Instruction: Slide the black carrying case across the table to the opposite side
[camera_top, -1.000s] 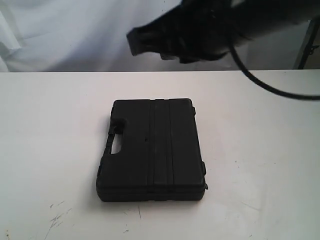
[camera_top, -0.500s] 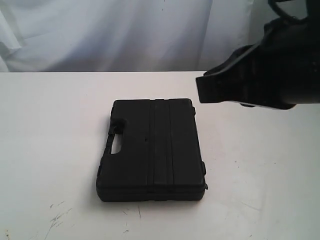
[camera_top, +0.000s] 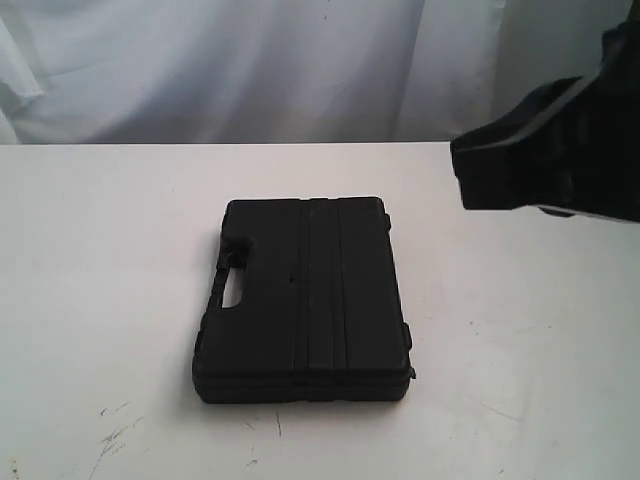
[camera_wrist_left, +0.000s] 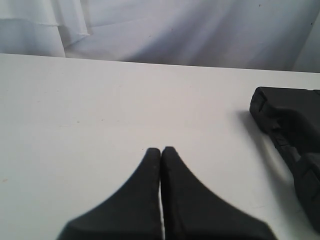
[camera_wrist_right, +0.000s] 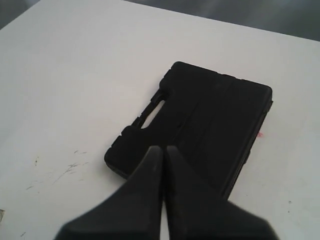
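Note:
The black carrying case (camera_top: 303, 298) lies flat in the middle of the white table (camera_top: 90, 250), handle cut-out toward the left. My right arm (camera_top: 560, 150) hangs as a dark blurred mass at the right edge, above the table and apart from the case. In the right wrist view the right gripper (camera_wrist_right: 162, 148) is shut and empty, looking down over the case (camera_wrist_right: 210, 115). Over bare table, the left gripper (camera_wrist_left: 161, 149) is also shut with nothing in it; a corner of the case (camera_wrist_left: 295, 120) shows off to one side. The left arm is out of the exterior view.
A white curtain (camera_top: 250, 60) hangs behind the table's far edge. Dark scuff marks (camera_top: 115, 430) lie on the tabletop near the front left. Bare white tabletop surrounds the case on all sides.
The right arm has swung from above the case's far side to the right edge of the exterior view. The case has not moved.

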